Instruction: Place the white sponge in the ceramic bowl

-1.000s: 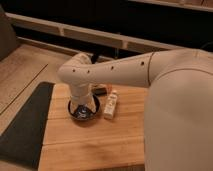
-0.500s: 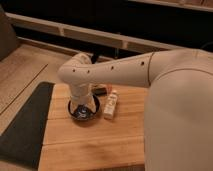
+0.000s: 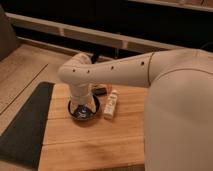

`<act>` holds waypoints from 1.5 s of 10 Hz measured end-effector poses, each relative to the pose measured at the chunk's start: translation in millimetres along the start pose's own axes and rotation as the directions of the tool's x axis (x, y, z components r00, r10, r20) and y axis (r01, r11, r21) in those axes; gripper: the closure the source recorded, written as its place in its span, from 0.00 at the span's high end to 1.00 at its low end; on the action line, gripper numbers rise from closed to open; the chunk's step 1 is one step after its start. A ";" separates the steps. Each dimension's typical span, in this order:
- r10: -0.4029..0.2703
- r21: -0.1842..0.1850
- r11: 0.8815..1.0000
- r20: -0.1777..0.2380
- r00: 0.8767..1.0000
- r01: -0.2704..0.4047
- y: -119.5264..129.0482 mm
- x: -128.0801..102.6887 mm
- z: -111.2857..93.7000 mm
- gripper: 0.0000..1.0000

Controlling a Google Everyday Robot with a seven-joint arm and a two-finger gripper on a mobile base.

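Note:
The ceramic bowl [image 3: 84, 111], small, round and dark, sits on the wooden table [image 3: 95, 142] left of centre. My gripper [image 3: 81, 106] hangs from the cream arm [image 3: 115, 72] and points straight down into the bowl, covering most of its inside. A pale patch [image 3: 79, 112] shows in the bowl under the gripper; I cannot tell whether it is the white sponge. A white oblong thing [image 3: 111, 104] with a small orange mark lies on the table just right of the bowl, apart from the gripper.
A dark mat [image 3: 25, 125] lies along the table's left edge. My cream body [image 3: 180, 115] fills the right side. A pale ledge [image 3: 100, 36] and dark wall run behind the table.

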 end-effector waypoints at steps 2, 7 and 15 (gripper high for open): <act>0.000 0.000 1.000 0.000 1.000 0.000 0.0 0.0 0.3 0.65; -0.002 0.003 1.000 0.003 1.000 0.002 -0.6 -0.9 0.4 0.65; -0.154 -0.063 0.979 0.395 0.906 0.194 -60.0 -133.7 -69.4 0.65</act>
